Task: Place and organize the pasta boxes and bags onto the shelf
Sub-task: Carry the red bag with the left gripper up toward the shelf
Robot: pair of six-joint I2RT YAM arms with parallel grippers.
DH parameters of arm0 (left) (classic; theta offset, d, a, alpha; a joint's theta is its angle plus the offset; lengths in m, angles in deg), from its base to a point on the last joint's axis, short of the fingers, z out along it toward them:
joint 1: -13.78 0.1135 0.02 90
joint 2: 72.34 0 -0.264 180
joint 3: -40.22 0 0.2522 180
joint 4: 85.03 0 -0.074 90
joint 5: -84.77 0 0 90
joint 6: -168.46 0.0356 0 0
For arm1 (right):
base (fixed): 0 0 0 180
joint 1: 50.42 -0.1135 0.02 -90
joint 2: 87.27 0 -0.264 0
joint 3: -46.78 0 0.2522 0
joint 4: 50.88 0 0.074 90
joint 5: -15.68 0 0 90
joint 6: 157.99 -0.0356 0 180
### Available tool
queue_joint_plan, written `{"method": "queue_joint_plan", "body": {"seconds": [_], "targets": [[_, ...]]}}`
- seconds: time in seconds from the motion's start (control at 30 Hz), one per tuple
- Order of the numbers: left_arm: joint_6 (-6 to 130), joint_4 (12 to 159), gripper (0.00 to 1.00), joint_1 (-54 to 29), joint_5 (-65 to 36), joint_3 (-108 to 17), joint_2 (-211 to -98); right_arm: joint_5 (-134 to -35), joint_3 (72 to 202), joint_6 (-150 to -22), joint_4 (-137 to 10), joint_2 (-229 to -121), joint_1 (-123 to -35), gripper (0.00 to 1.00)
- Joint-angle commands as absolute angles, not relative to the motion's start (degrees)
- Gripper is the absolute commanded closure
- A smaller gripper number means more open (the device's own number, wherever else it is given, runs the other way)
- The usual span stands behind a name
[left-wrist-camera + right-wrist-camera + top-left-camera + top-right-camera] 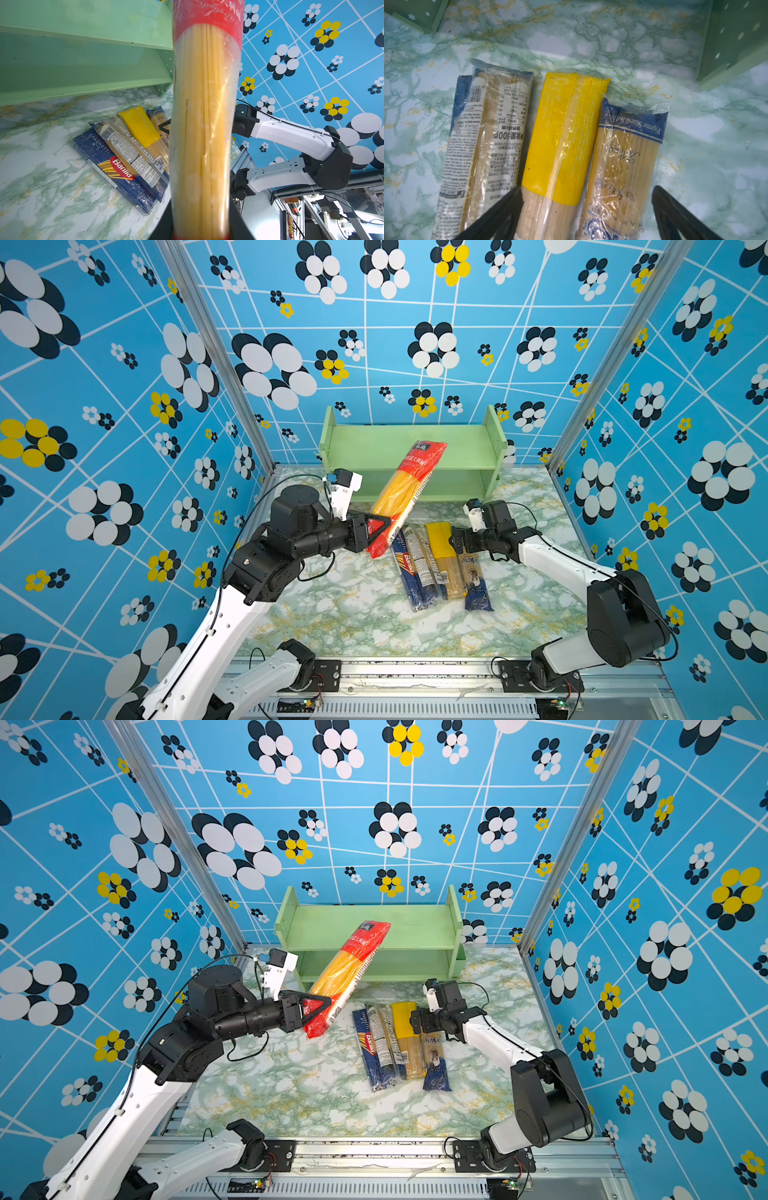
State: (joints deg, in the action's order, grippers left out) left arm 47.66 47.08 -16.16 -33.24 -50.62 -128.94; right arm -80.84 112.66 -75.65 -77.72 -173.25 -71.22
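Note:
My left gripper [376, 526] [312, 1006] is shut on the lower end of the red bag [409, 485] [353, 965]. The bag slants up off the table towards the pale green shelf [365, 448] [320, 928], with its red top over the upper board. In the left wrist view the red bag [205, 124] fills the middle between my left gripper's [201, 227] black fingers. The other packs lie side by side on the table: dark blue Barilla [409, 576] [116, 164], white-labelled blue pack [419, 560] [492, 145], yellow-topped bag [439, 543] [564, 135], clear bag with blue end [478, 585] [629, 158]. My right gripper [456, 540] [587, 218] hangs open over the last two.
The marble-patterned table [340, 614] is closed in by blue flowered walls on three sides. A metal rail [415, 672] with both arm bases runs along its front edge. The shelf stands at the back, its open front close to the packs' far ends.

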Motion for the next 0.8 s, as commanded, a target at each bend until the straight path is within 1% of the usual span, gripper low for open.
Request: {"method": "queue_joint_plan", "body": {"seconds": [0.0, 0.07, 0.2, 0.4, 0.53, 0.77], "targets": [[49.46, 59.16, 1.0, -15.32, -33.48, -55.66, -127.92, -80.21, 112.04, -74.58, -77.58, -172.5, -71.69, 0.01], [50.43, 59.4, 1.0, -15.15, -29.97, -56.41, -127.89, -80.36, 112.12, -74.71, -77.56, -172.7, -71.7, 0.01], [49.71, 62.47, 1.0, -15.14, -19.57, -56.34, -127.78, -80.76, 112.3, -75.06, -77.2, -173.14, -71.68, 0.01], [51.92, 63.48, 1.0, -15.01, -10.99, -59.37, -131.14, -80.66, 112.46, -75.37, -77.12, -173.14, -71.7, 0.01], [53.61, 64.98, 1.0, -14.49, -6.25, -61.91, -134.65, -80.79, 112.39, -75.73, -77.12, -173.13, -71.67, 0.01], [56.89, 66.78, 1.0, -13.07, -3.55, -69.57, -143.51, -80.04, 112.14, -75.7, -77.2, -172.4, -71.65, 0.01]]}}
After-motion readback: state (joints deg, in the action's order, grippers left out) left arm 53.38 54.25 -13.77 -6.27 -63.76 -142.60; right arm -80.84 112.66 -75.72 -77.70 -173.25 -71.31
